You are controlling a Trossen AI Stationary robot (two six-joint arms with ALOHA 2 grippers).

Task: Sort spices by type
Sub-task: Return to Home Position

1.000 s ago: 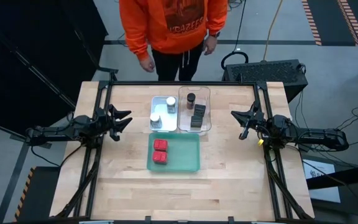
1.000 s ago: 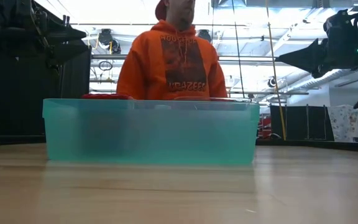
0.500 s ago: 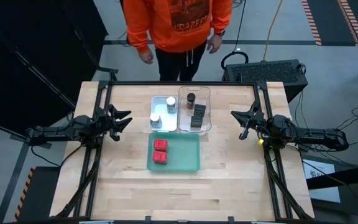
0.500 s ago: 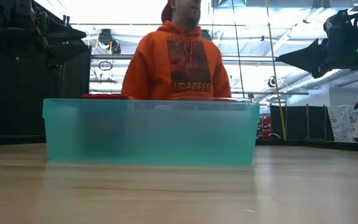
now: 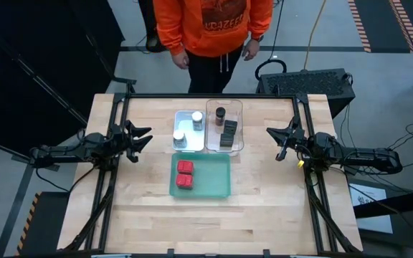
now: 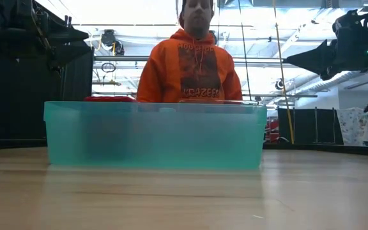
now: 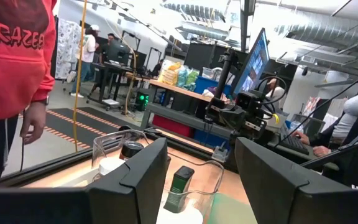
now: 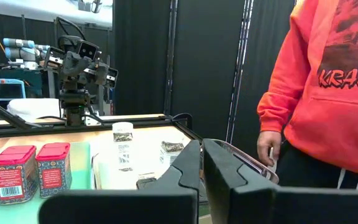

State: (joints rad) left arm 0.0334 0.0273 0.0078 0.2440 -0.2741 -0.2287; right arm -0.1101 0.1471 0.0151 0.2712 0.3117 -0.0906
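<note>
Wooden surface (image 5: 264,208) is left bare toward both side edges, arms parked there. Two red tins (image 5: 185,174) are stood upright, rowed front-to-back, in the green tray (image 5: 217,179); white-lidded jars (image 5: 197,120) in the white tray (image 5: 180,117); dark grey tins (image 5: 228,132) and brown jar (image 5: 221,113) in the clear tray (image 5: 236,107). Left pincer (image 5: 144,142) is released; right pincer (image 5: 275,143) clenched, empty.

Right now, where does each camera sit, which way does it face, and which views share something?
High: above the table, straight down; left gripper and right gripper at the sides.
Low: at table height, level across; green tray fills it, person behind, arm parts up top.
Left wrist: on that wrist, past its open fingers toward the clear tray.
Right wrist: on that wrist, past its fingers toward the red tins.
Shared: all four show the person in orange.
</note>
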